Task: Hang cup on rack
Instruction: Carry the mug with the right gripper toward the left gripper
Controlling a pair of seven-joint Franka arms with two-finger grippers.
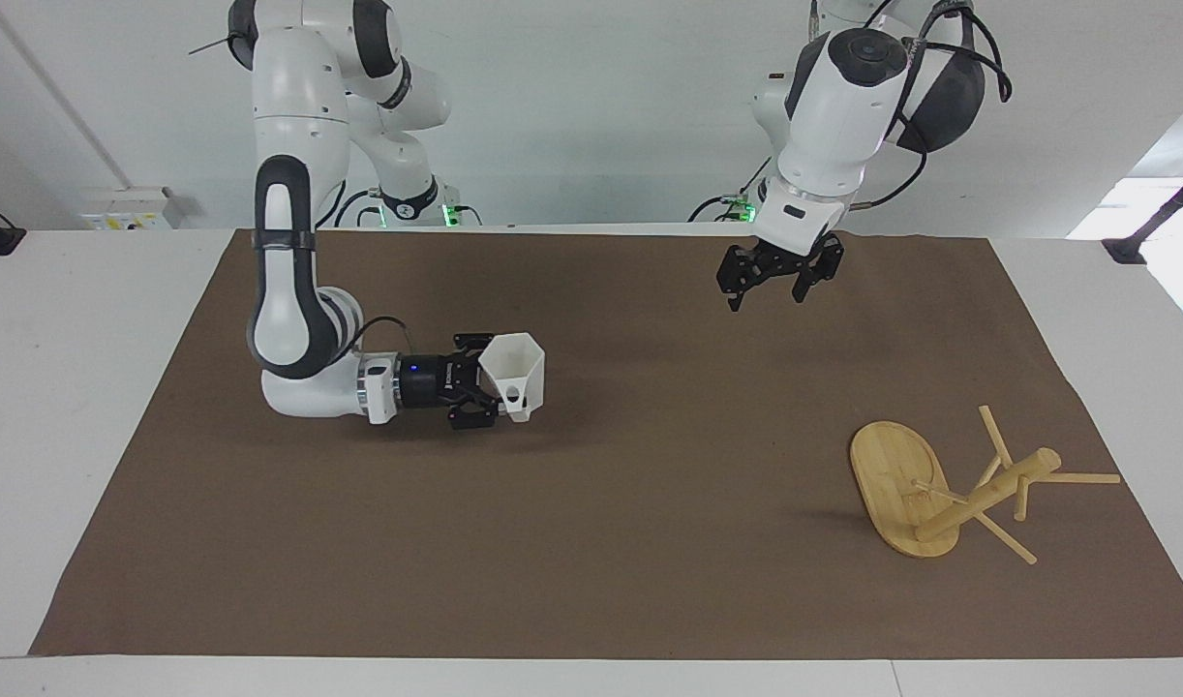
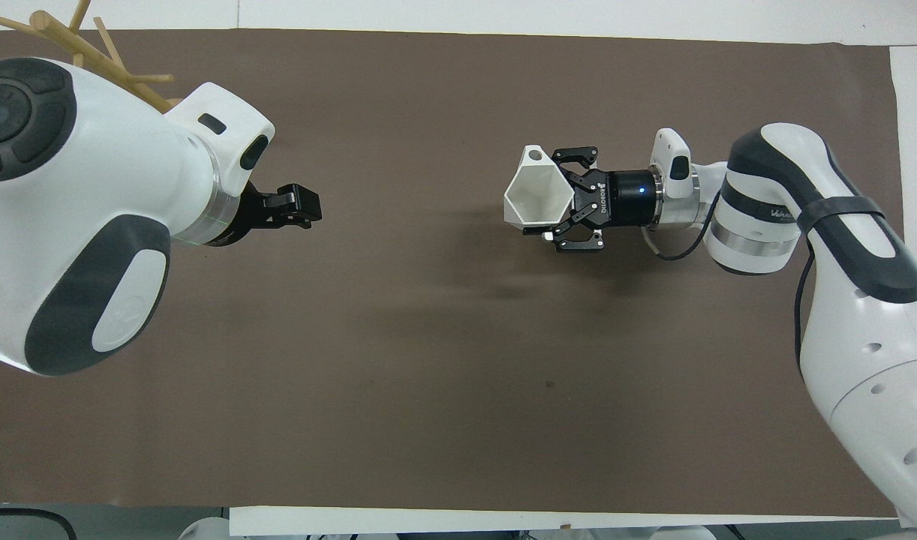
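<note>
The white faceted cup (image 1: 516,370) is held upright in my right gripper (image 1: 495,389), low over the brown mat near the table's middle; its handle with the round hole points away from the robots. It also shows in the overhead view (image 2: 537,196), with my right gripper (image 2: 560,214) shut on its side. The bamboo rack (image 1: 896,484) stands upright toward the left arm's end, its post (image 1: 988,494) and pegs rising off the mat. My left gripper (image 1: 771,281) hangs open and empty in the air, apart from the rack. The overhead view shows the rack's post and pegs (image 2: 91,52).
The brown mat (image 1: 591,542) covers most of the white table (image 1: 59,407). In the overhead view my left arm's wrist (image 2: 91,195) hides the rack's base.
</note>
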